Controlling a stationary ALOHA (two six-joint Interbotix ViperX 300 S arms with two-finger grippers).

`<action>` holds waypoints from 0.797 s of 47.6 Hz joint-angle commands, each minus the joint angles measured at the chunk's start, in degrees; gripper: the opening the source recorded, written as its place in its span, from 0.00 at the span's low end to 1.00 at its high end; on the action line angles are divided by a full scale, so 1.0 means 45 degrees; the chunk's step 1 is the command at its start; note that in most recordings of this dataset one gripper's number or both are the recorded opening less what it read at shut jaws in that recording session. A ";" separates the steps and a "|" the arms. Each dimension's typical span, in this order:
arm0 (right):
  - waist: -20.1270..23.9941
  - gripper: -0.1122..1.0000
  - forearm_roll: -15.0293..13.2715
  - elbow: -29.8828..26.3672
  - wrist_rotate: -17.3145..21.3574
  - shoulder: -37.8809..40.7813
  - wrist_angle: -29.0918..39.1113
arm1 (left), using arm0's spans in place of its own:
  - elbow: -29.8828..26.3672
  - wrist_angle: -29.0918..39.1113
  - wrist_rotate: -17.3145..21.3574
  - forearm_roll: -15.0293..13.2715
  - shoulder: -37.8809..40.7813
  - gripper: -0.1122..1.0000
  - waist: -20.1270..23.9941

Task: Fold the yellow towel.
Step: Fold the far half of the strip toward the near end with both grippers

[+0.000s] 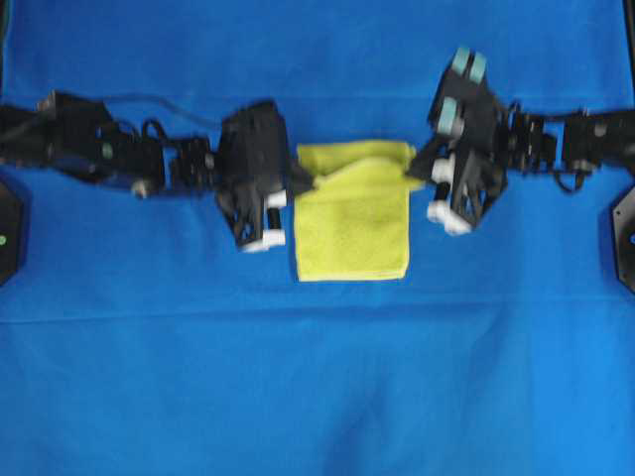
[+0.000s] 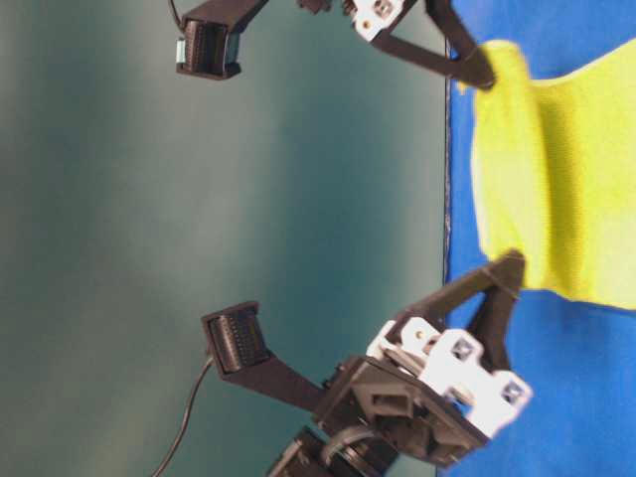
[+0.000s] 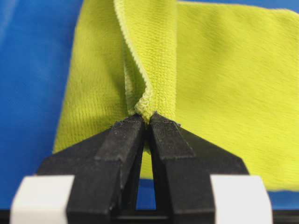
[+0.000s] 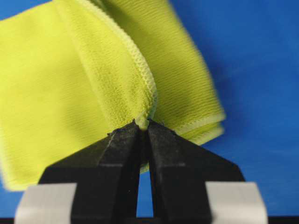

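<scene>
Blue cloth (image 1: 317, 397) covers our whole table, with the yellow towel (image 1: 352, 233) at its middle. Our left claw (image 3: 145, 122) and right claw (image 4: 142, 127) are each pinched tight on a raised corner. We should carry both corners together, level, keeping hems aligned. Bare cloth lies open all round.
</scene>
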 commanded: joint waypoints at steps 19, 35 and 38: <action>0.1504 0.15 0.0039 -0.0313 0.0762 0.0645 -0.0098 | -0.0098 0.1133 -0.0352 0.0020 -0.0254 0.13 -0.1543; 0.1621 0.15 0.0039 -0.0586 0.0762 0.1055 -0.0527 | -0.0176 0.0957 -0.0215 0.0000 -0.0215 0.13 -0.1523; 0.1680 0.15 0.0039 -0.0625 0.0762 0.1074 -0.0527 | -0.0156 0.0898 -0.0215 0.0000 -0.0215 0.13 -0.1523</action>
